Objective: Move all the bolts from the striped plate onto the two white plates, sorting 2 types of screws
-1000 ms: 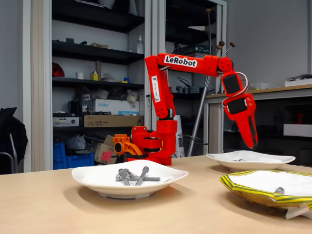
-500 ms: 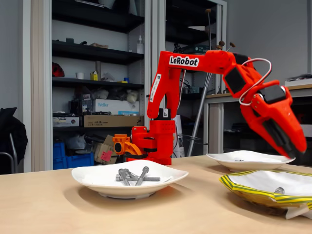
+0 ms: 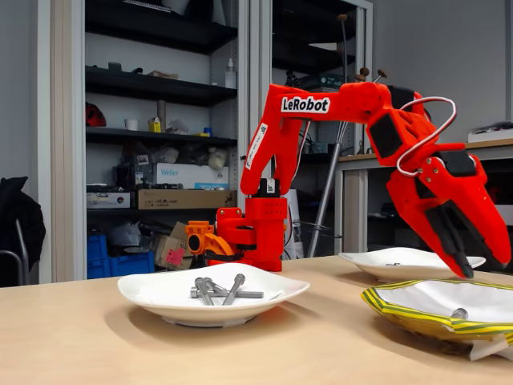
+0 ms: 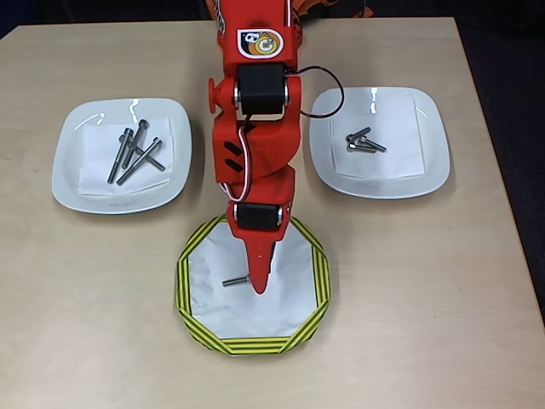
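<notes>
One bolt (image 4: 233,280) remains on the striped plate (image 4: 313,294), lying just left of the gripper (image 4: 258,286), whose fingers seem parted and empty. Best to shift left, straddle its shaft, then close.

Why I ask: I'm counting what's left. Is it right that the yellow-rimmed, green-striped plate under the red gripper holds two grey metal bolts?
Not quite. The overhead view shows one grey metal bolt on the yellow-rimmed, green-striped plate, beside the tip of the red gripper above it.
</notes>
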